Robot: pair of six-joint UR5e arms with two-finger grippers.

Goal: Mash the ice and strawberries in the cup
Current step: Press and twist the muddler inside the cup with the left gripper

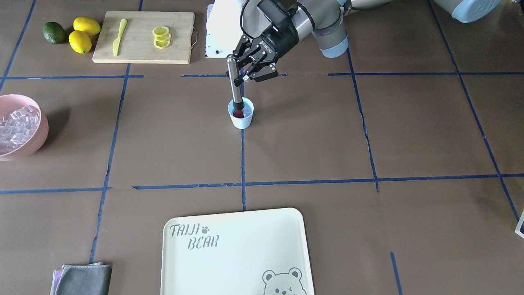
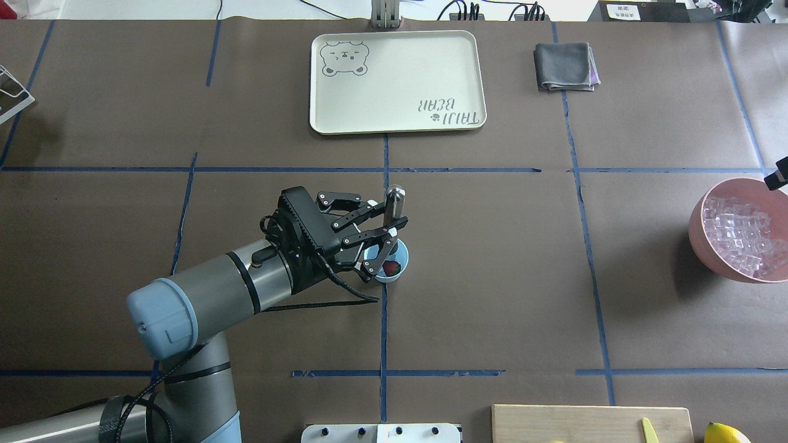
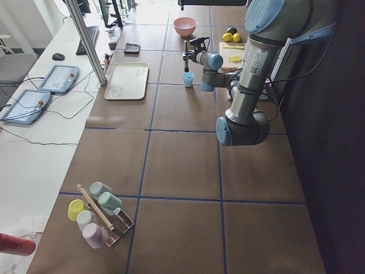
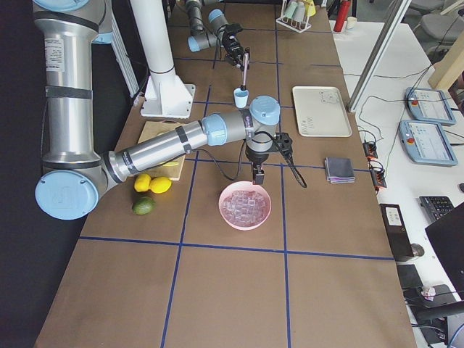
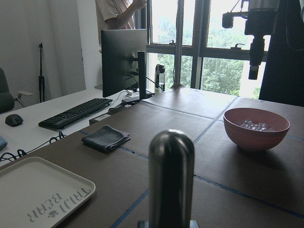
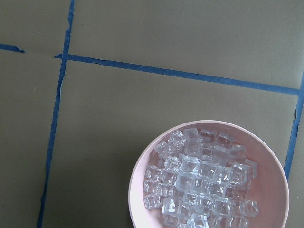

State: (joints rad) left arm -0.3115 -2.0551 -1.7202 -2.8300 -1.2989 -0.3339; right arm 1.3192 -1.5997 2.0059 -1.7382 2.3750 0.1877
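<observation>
The left arm (image 2: 203, 289) reaches in over the cup (image 1: 241, 116), which stands alone in mid-table. The right arm (image 4: 167, 145) is well apart from the cup, off to its right side, and hangs over the pink bowl (image 1: 41, 135).

The left gripper (image 2: 386, 229) is directly above the cup. Its fingers are clamped on the shaft of a steel muddler (image 1: 234, 80), below the rounded top. The muddler's long axis runs nearly upright, tipped only a little, and its lower end is inside the cup's rim.

The strawberry (image 2: 391, 268) lies in the bottom of the cup, right by the muddler's foot. The strawberry therefore sits straight down the tool's axis from the fingers, and mashing looks to be the step in hand. The coming stroke should be a plain push down that line by the left arm, kept central so the light cup does not tip.

The right gripper (image 4: 257, 174) points down at the bowl, and I cannot tell whether its fingers are parted. The ice (image 6: 199, 185) is heaped in the bowl. Whether any cubes are in the cup is too small to tell.
</observation>
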